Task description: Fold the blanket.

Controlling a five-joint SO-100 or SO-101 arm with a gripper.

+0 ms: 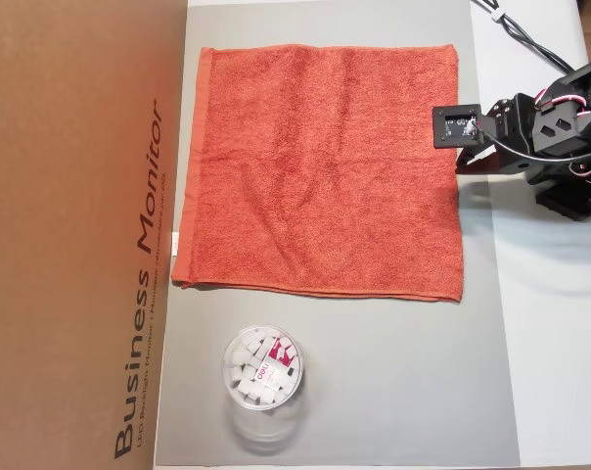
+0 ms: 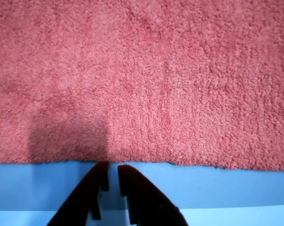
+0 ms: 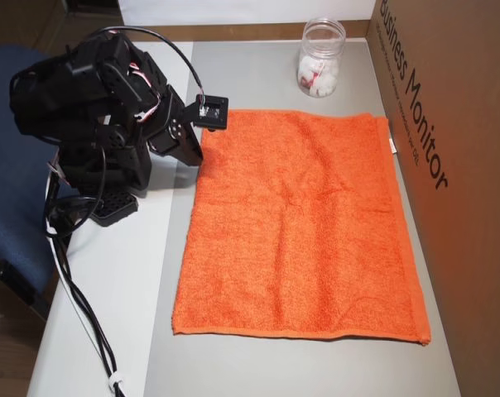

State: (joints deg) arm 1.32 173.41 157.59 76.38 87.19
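The orange-red blanket (image 1: 325, 166) lies spread flat on a grey mat (image 1: 393, 392), and in the other overhead view the blanket (image 3: 300, 223) has a small white tag (image 3: 392, 147) on its edge by the box. My gripper (image 2: 114, 167) is low on the mat just off the blanket's (image 2: 142, 80) plain edge. Its dark jaws stand together with only a thin slit between them, holding nothing. In both overhead views the gripper (image 1: 462, 162) (image 3: 196, 157) sits at the blanket's arm-side edge, visible beside the wrist camera.
A clear plastic cup (image 1: 263, 370) (image 3: 320, 58) with small white pieces stands on the mat beyond one blanket edge. A tall cardboard box (image 1: 80, 235) (image 3: 457, 124) walls the side opposite the arm. Cables (image 3: 76, 289) trail over the white table.
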